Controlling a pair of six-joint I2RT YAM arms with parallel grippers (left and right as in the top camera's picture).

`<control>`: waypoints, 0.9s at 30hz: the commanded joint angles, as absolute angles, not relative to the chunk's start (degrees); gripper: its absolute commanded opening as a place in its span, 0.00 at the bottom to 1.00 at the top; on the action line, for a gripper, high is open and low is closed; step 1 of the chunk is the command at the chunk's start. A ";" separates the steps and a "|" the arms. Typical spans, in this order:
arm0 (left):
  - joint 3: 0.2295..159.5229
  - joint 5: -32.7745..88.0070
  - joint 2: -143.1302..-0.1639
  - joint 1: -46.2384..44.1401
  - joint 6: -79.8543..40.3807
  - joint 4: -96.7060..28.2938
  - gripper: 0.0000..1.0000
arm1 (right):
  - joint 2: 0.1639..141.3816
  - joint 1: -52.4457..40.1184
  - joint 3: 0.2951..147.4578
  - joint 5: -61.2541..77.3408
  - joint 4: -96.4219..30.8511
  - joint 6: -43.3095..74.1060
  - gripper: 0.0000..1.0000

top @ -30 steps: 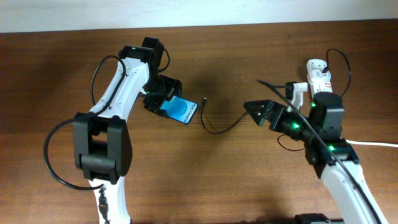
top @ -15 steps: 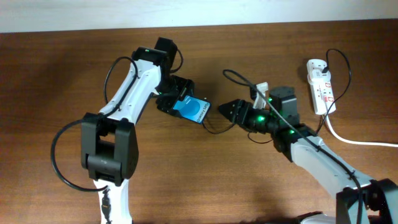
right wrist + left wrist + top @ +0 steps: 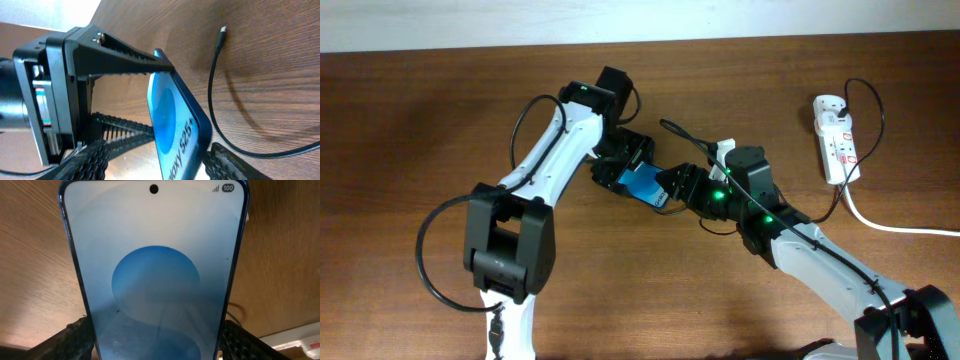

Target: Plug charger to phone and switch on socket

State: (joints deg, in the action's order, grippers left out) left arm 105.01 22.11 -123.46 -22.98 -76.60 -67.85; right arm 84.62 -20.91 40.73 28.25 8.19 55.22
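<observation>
My right claw (image 3: 157,152) straddles the lower corner of the slim, black-framed, blue-screened phone (image 3: 172,115), which fills most of the gap between my fingers; my left claw (image 3: 632,172), clamped on the phone's far end, bars the way beyond. Beside it, bare brown wooden table (image 3: 280,65) lies open, crossed only by the thin black charger cable (image 3: 210,95).

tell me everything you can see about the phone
The phone is a slim slab with a dark frame and a lit blue screen showing overlapping circles, a punch-hole camera and a full battery badge. The left gripper clamps its long edges in its jaws, holding it tilted. Its lower end, lettered S25+, sits between the spread jaws of the right gripper. The charger lies apart, unplugged.
</observation>
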 commanded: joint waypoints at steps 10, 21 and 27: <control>106.34 24.69 -123.74 -24.80 -78.59 -66.46 0.00 | 86.48 -21.50 41.69 24.75 6.66 55.16 0.66; 106.34 24.69 -123.74 -27.22 -80.16 -66.39 0.00 | 87.88 -21.50 41.69 23.70 7.09 55.11 0.60; 106.34 24.69 -123.74 -27.29 -80.34 -66.32 0.00 | 87.88 -23.53 41.69 21.71 7.40 54.89 0.48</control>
State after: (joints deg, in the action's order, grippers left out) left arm 105.01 23.62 -123.46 -27.20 -79.24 -66.37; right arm 87.22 -21.98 40.73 23.73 6.96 55.29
